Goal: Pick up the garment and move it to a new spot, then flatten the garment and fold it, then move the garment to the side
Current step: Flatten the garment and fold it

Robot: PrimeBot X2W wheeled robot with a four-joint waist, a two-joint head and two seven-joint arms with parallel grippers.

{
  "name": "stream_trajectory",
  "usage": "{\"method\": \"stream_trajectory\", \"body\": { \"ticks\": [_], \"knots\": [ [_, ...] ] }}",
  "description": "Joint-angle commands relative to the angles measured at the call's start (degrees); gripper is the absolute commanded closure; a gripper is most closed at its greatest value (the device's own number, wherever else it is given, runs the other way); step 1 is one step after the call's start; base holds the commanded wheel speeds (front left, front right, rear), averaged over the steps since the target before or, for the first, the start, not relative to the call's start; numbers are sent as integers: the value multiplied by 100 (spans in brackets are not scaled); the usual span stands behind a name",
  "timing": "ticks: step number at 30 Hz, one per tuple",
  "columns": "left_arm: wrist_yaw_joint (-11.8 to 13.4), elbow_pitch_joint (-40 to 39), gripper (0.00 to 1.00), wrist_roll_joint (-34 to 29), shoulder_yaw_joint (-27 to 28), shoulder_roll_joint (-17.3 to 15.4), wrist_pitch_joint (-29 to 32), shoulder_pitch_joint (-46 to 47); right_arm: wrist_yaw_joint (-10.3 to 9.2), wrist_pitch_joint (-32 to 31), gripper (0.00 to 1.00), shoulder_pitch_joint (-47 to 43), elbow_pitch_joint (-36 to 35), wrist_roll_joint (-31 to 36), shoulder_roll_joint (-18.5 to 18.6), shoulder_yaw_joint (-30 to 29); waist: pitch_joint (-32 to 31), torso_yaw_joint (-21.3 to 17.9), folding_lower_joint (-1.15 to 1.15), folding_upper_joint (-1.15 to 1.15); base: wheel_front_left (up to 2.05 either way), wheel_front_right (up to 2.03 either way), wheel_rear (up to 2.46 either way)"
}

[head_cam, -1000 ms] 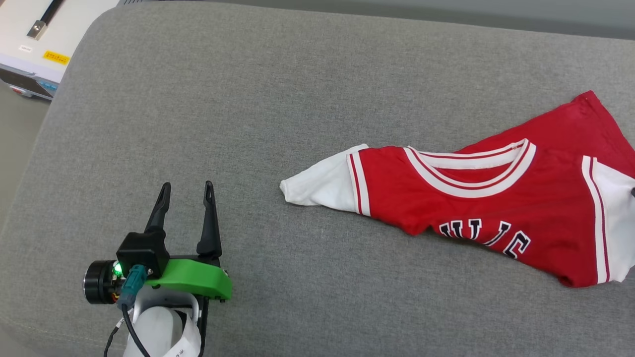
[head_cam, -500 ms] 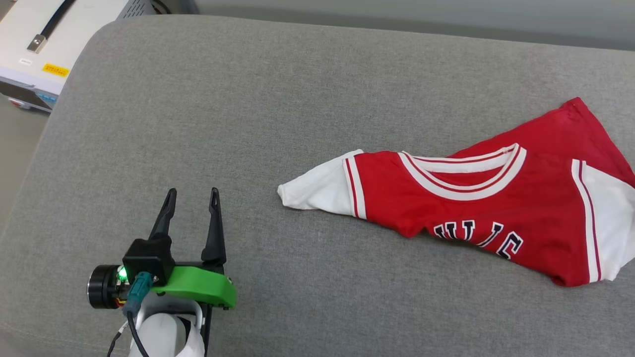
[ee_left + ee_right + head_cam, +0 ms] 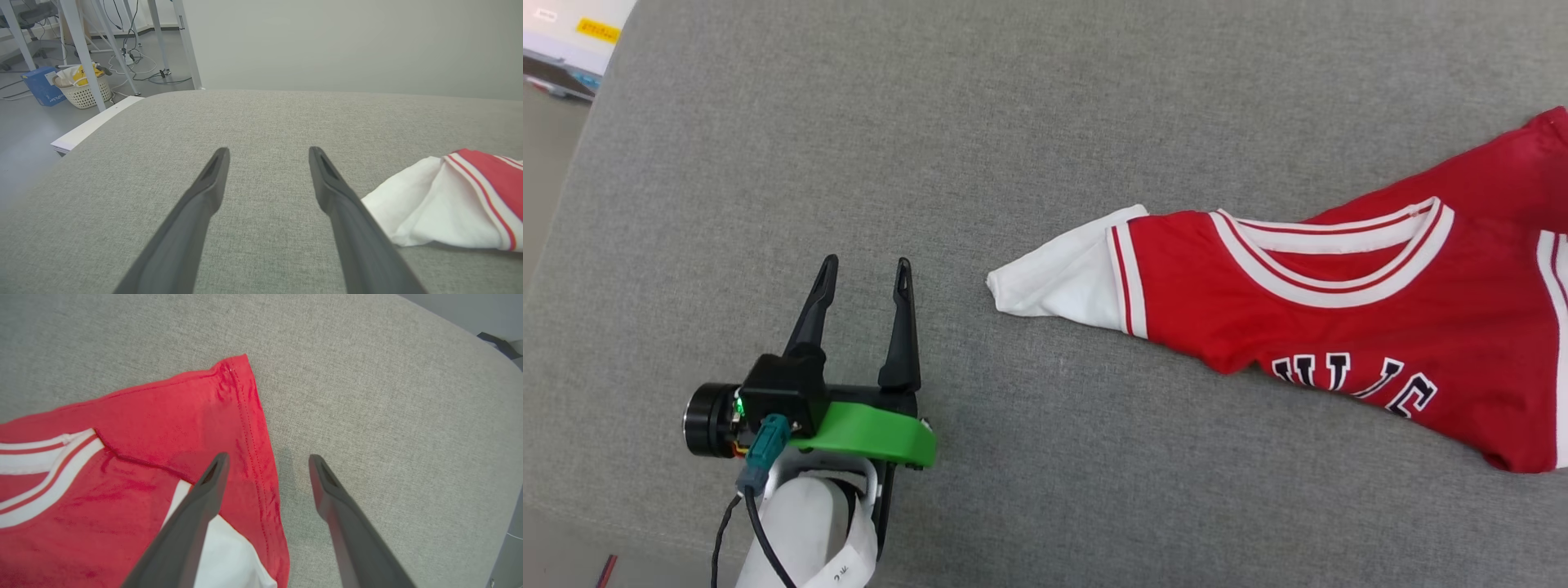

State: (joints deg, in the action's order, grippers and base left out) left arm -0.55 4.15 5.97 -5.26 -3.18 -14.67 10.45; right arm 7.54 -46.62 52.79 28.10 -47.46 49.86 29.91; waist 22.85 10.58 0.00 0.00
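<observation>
Lying rumpled on the grey cushion (image 3: 980, 106), the garment (image 3: 1331, 327) sprawled toward the robot's right, its white sleeve (image 3: 1062, 278) pointing at the left gripper (image 3: 866, 263). That gripper stood open and empty, near the sleeve but apart. The right gripper (image 3: 268, 457) hung open and empty, fingers either side of the garment's red edge.

Your head camera looked steeply down on the grey cushion (image 3: 931, 122) from above, with the left claw (image 3: 866, 261) at lower left. Your left wrist camera sat low and faced along the cushion toward a wall. Both views shared the white sleeve (image 3: 1062, 286) of the jersey (image 3: 1339, 318). Your right wrist camera looked down from close over the jersey's red edge.
</observation>
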Motion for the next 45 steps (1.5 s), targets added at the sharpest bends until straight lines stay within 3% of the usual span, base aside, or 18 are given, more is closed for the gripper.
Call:
{"method": "stream_trajectory", "body": {
  "ticks": [1,9,15,16,17,25,33,38,45],
  "knots": [
    [52,-27,0,51,-32,29,-33,140,-5,-67,0,140,74,119,-69,22,337,164,0,0,0,0,0],
    [144,-26,0,202,-192,30,-33,423,-5,-99,0,200,711,669,-418,167,706,307,0,0,0,0,0],
    [189,21,0,235,-195,30,-33,478,-5,-94,0,-116,965,444,-536,304,691,323,0,0,0,0,0],
    [193,34,0,227,-171,30,-33,469,-5,-68,80,-148,959,396,-548,326,654,301,0,0,0,0,0],
    [194,43,0,222,-153,30,-33,458,-5,-10,100,-164,910,381,-533,366,622,287,0,0,0,0,0],
    [163,108,0,175,-20,30,-33,281,-5,1317,100,-215,269,42,-401,301,74,87,0,0,0,0,0],
    [136,132,0,61,202,30,-33,-132,-5,2415,100,-735,-998,-211,104,271,-610,-156,0,0,0,0,0],
    [116,98,0,0,351,30,-33,-397,-5,2807,100,-1218,-1772,-213,377,56,-899,-301,0,0,0,0,0],
    [41,67,0,-113,532,30,-33,-727,-5,2967,100,-1953,-2978,78,459,-801,-1223,-509,0,0,0,0,0]
  ]
}}
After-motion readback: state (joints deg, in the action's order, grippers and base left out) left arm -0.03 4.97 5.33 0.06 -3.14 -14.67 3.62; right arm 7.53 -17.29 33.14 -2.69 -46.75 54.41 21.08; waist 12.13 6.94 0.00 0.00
